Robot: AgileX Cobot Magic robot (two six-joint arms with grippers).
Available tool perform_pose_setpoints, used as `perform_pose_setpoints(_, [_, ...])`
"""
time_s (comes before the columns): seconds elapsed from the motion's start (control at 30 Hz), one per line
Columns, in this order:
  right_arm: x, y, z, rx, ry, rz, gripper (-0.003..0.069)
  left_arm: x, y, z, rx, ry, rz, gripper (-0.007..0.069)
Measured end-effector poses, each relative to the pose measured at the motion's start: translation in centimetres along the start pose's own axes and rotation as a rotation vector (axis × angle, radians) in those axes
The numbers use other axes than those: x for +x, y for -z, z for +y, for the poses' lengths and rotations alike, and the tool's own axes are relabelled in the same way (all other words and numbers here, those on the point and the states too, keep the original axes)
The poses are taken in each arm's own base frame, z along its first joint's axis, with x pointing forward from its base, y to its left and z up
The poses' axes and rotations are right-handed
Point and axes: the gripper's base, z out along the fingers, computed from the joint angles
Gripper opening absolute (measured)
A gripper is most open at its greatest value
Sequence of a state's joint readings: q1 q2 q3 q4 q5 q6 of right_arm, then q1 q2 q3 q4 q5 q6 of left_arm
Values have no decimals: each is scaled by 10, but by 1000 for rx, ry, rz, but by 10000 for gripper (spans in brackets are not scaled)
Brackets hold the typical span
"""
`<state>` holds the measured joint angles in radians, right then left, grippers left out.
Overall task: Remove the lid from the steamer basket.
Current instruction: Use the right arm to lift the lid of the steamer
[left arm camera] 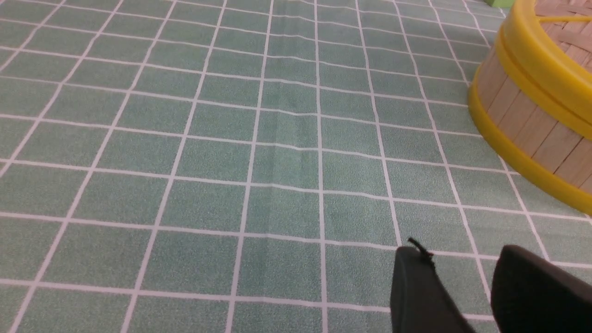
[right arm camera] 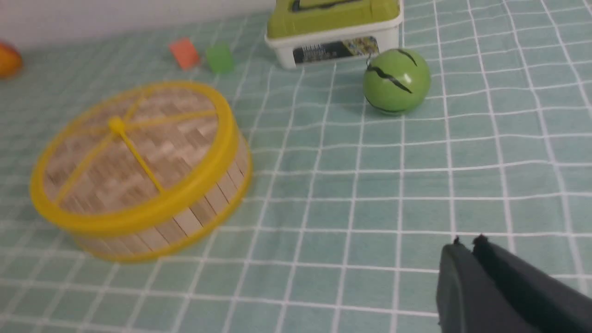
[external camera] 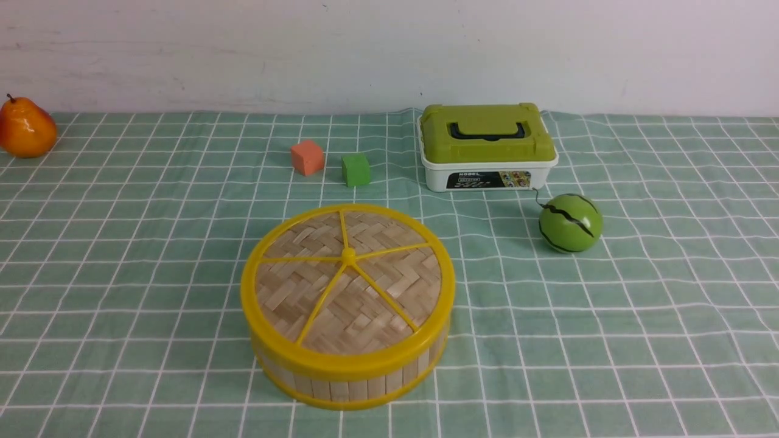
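The lid point(external camera: 348, 280), a woven tan bamboo disc with yellow rim and spokes, sits on the steamer basket point(external camera: 350, 382) in the middle front of the table. Both also show in the right wrist view, lid point(right arm camera: 129, 152) on basket point(right arm camera: 194, 217), and at the edge of the left wrist view, lid point(left arm camera: 541, 64) on basket point(left arm camera: 522, 125). My left gripper point(left arm camera: 462, 252) is open and empty over bare cloth, left of the basket. My right gripper point(right arm camera: 468, 243) is shut and empty, off to the basket's right. Neither gripper shows in the front view.
A white box with a green lid point(external camera: 487, 146) stands at the back, a green toy melon point(external camera: 570, 222) beside it. An orange cube point(external camera: 307, 157) and a green cube point(external camera: 355, 170) lie behind the basket. An orange pear point(external camera: 25, 128) sits far left.
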<state>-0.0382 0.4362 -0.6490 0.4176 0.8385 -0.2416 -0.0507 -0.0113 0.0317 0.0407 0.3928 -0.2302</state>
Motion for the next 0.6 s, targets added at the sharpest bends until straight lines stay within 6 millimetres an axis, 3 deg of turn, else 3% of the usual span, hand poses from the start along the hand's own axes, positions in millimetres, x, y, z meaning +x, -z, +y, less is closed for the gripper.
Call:
perform_pose_setpoints(0.07, [-36, -4, 2, -28, 122, 149, -21, 0, 0, 0, 0, 0, 0, 239])
perform_pose_setpoints(0.17, [-70, -21, 7, -124, 222, 303, -18, 0, 0, 0, 0, 0, 0, 239])
perform_pose_setpoints(0.27, [-87, -38, 15, -213, 283, 379, -8, 0, 0, 0, 0, 0, 0, 239])
perform_pose_setpoints(0.3, [-97, -56, 25, -277, 347, 437, -4, 0, 0, 0, 0, 0, 0, 239])
perform_pose_setpoints(0.37, [-103, -68, 33, -307, 389, 468, -3, 0, 0, 0, 0, 0, 0, 239])
perform_pose_setpoints(0.47, [-120, -104, 64, -393, 480, 523, 0, 0, 0, 0, 0, 0, 0, 239])
perform_pose_setpoints(0.53, [-125, -113, 75, -421, 506, 531, 0, 0, 0, 0, 0, 0, 0, 239])
perform_pose_setpoints(0.6, [-135, -141, 103, -473, 560, 546, 3, 0, 0, 0, 0, 0, 0, 239])
